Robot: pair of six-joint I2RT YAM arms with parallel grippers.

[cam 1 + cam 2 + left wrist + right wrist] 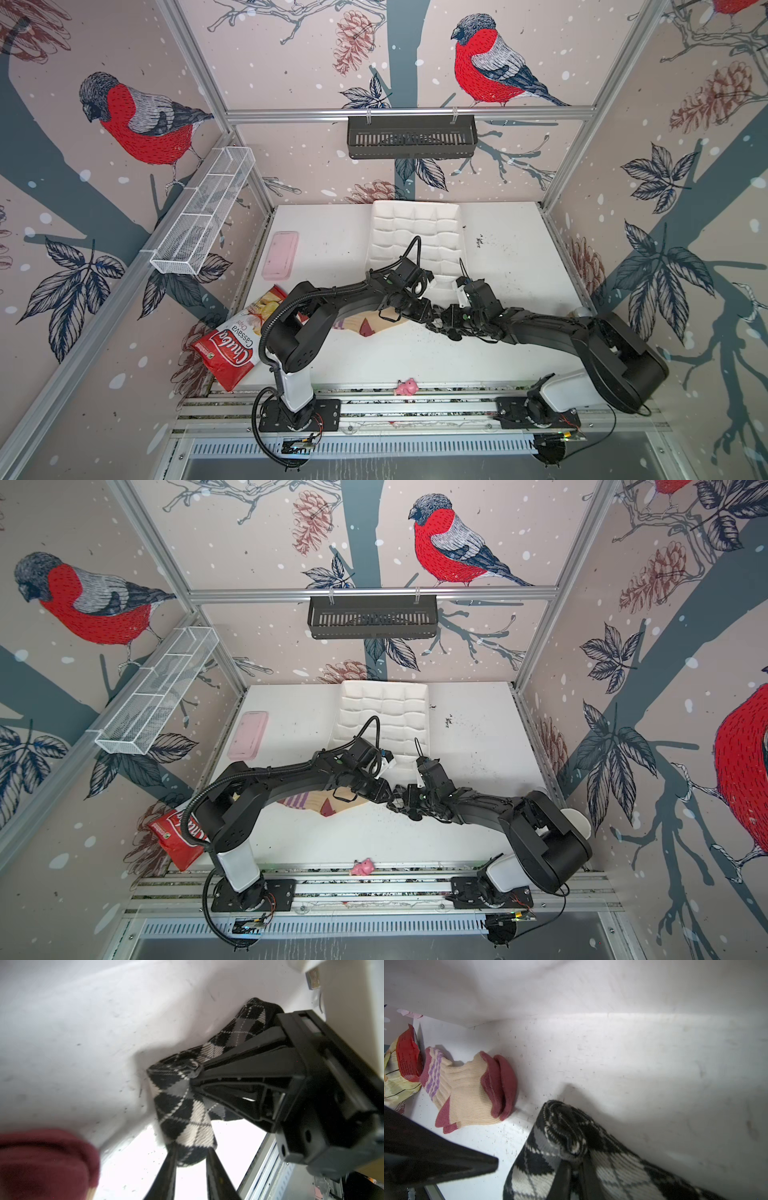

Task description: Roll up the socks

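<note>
The black-grey-white argyle sock point(187, 1113) lies partly rolled on the white table point(519, 266). My right gripper point(576, 1159) is shut on a fold of it, its fingers nearly together; it also shows in the left wrist view point(194, 1070). My left gripper point(192, 1151) is open near the sock and holds nothing. In both top views the grippers meet at the table's middle point(440, 322) point(399, 802) and hide the argyle sock. The tan sock point(471, 1093) with maroon toe and purple stripes lies folded on the table point(370, 324) point(316, 804).
A red chips bag point(237, 336) lies over the table's left edge beside the tan sock. A white compartment tray point(415, 232) and a pink case point(280, 254) lie farther back. A pink toy point(406, 387) sits on the front rail. Wall baskets point(411, 137) hang above.
</note>
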